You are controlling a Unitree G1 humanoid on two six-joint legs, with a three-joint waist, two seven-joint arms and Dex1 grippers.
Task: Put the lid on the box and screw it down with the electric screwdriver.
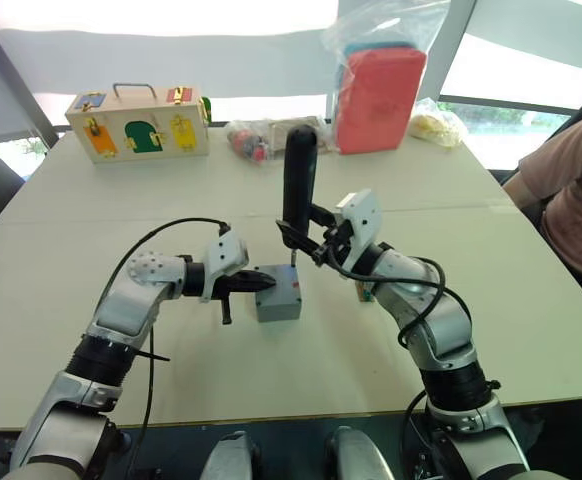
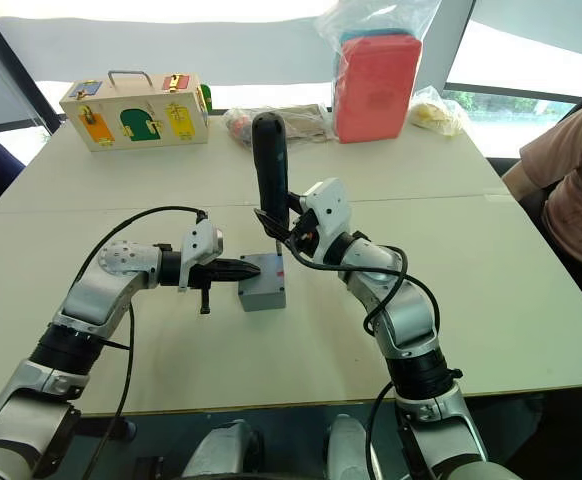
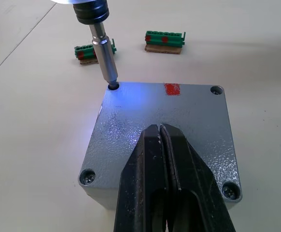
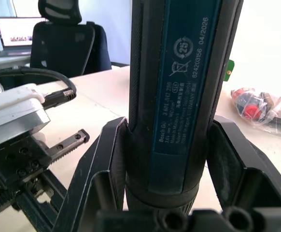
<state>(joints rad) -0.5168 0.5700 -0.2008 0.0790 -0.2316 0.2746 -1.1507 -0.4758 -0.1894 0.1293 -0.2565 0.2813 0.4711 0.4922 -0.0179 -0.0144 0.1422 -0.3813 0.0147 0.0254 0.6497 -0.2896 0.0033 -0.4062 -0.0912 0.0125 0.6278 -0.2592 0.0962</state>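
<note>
Box and lid: the small square grey plastic box [image 1: 278, 293] sits on the pale table [image 1: 491, 300] near its middle, between the two grippers, with the grey textured plastic lid [image 3: 164, 125] already seated flush on top.
Screwdriver: the black cylindrical electric screwdriver [image 1: 298, 180] stands upright, long axis vertical, thick end up and thin metal bit [image 3: 105, 60] pointing down into the lid's corner screw hole on the side away from the left gripper.
Right gripper: the right gripper [image 4: 174, 164] clamps the screwdriver's barrel, one black finger on each side.
Left gripper: the left gripper [image 3: 161, 145] has its two black fingers pressed together with no gap, their tips resting on top of the lid.
Left wrist view alone: a bluish glow on the lid around the bit, a red mark [image 3: 172, 88] at the lid's edge, screw heads in three other corners, and two small green connector blocks [image 3: 164, 39] on the table past the box.
Right wrist view alone: the printed label on the screwdriver's barrel, and an office chair [image 4: 65, 41] and a laptop [image 4: 15, 30] beyond the table.
Head views alone: a wooden latch box with coloured doors [image 1: 139, 122], a red and teal pack in a clear bag [image 1: 379, 90] and a person's arm in a brown sleeve [image 1: 571, 190] at the table's right edge.
Hard to make out: the box's inside is covered by the lid; the bit's tip is sunk in the hole; the screwdriver's tip is cut off in the right wrist view.
</note>
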